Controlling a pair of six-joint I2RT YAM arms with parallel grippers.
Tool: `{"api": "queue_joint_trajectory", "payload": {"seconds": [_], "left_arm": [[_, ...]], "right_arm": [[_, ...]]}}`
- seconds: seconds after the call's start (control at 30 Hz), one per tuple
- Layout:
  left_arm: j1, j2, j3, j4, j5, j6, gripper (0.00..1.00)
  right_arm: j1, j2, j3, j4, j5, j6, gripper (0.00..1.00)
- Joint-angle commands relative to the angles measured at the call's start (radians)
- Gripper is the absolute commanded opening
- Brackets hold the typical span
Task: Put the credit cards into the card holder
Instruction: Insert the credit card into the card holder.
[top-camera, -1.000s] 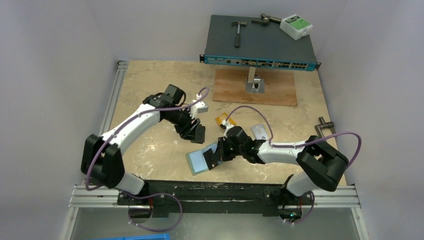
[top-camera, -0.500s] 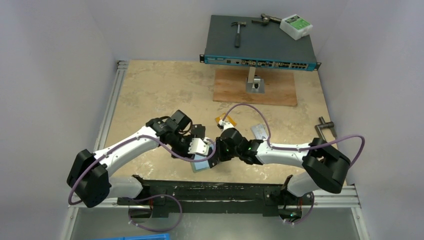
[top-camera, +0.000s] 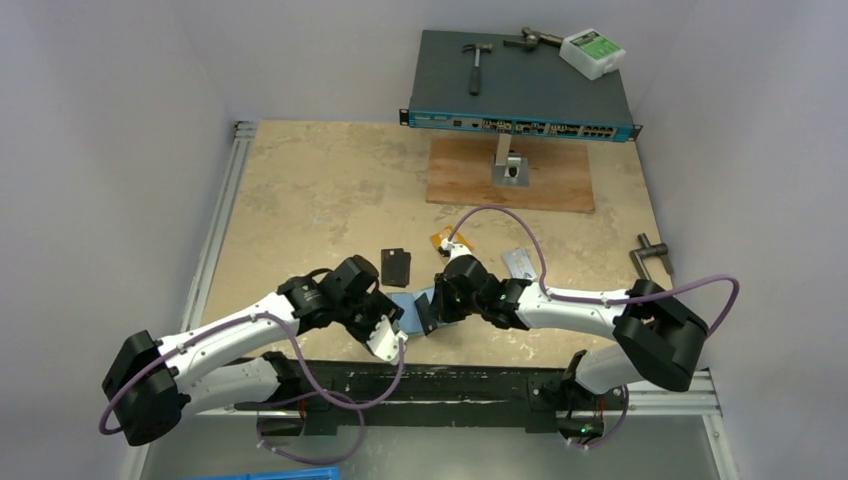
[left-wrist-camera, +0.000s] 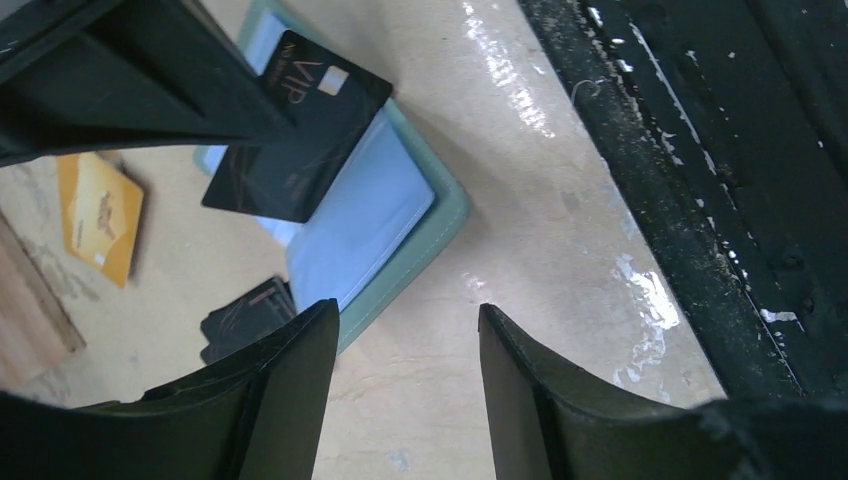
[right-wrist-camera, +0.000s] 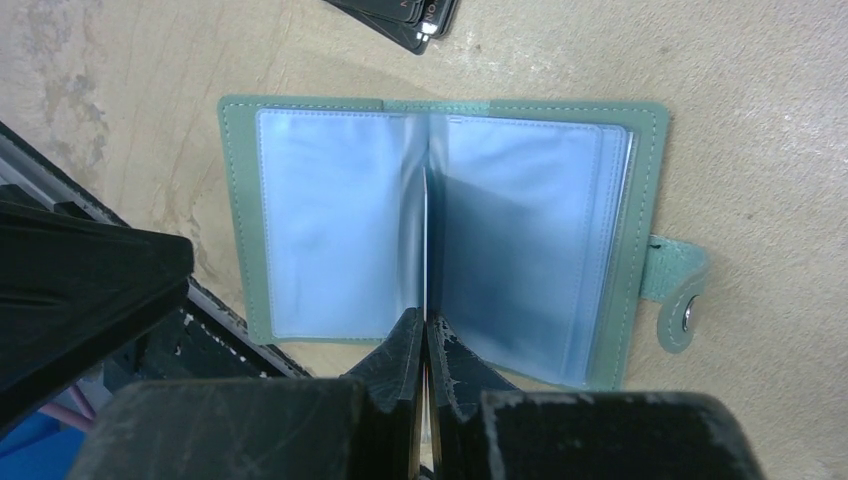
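- Across the middle of the overhead view, a beige stone-look table (top-camera: 300, 190).
- At top centre, on the table's far edge, a dark network switch (top-camera: 520, 85) with a hammer (top-camera: 476, 65) and a white-and-green box (top-camera: 592, 52) on top. Just below it, a wooden board (top-camera: 545, 185).
- From lower left, the left arm (top-camera: 230, 335) reaching right. From lower right, the right arm (top-camera: 570, 305) reaching left. Both ends close together just below centre.
- Between the two arm ends, the card holder (right-wrist-camera: 330, 230), lying open and flat on the table. Teal rim, pale blue clear sleeves, and a snap tab at the right edge of the right wrist view.
- Left gripper (left-wrist-camera: 405, 325): fingers apart with nothing between them, over bare table just beside the holder's corner.
- Right gripper (right-wrist-camera: 427, 335): fingers pressed together and clamped on a black VIP card (left-wrist-camera: 300, 140). Card held on edge over the holder's centre fold; impossible to tell whether it touches the lining.
- Near the holder's far side but apart from it, a black flat stack (right-wrist-camera: 400, 15).
- Further up the overhead view, an orange card (left-wrist-camera: 98, 215), and to its right a silver card (top-camera: 518, 262). Both flat on the table, well apart from the holder.
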Motion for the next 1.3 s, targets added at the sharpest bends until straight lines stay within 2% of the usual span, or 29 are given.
{"api": "queue_joint_trajectory", "payload": {"seconds": [0.0,0.13,0.33,0.47,0.77,1.1,1.27], "left_arm": [[-0.018,0.042,-0.026,0.072,0.024,0.113,0.53],[-0.020,0.110,0.007,0.084,0.039,0.091,0.51],[-0.031,0.186,-0.010,-0.021,0.026,0.262,0.48],[-0.031,0.210,-0.010,0.002,0.029,0.265,0.43],[-0.032,0.288,0.002,-0.056,-0.019,0.316,0.43],[-0.032,0.305,-0.017,-0.042,-0.049,0.316,0.49],[-0.032,0.308,-0.013,-0.055,-0.053,0.314,0.38]], "right_arm": [[0.000,0.021,0.045,-0.010,0.020,-0.024,0.00],[0.000,0.019,0.042,-0.021,0.035,-0.024,0.00],[0.000,0.011,0.040,-0.017,0.036,-0.026,0.00],[0.000,0.018,0.029,0.007,0.017,-0.027,0.00],[-0.011,-0.022,0.018,0.053,-0.021,-0.007,0.00],[-0.035,-0.068,-0.085,0.274,0.012,0.066,0.00],[-0.035,-0.044,-0.131,0.359,0.027,0.091,0.00]]}}
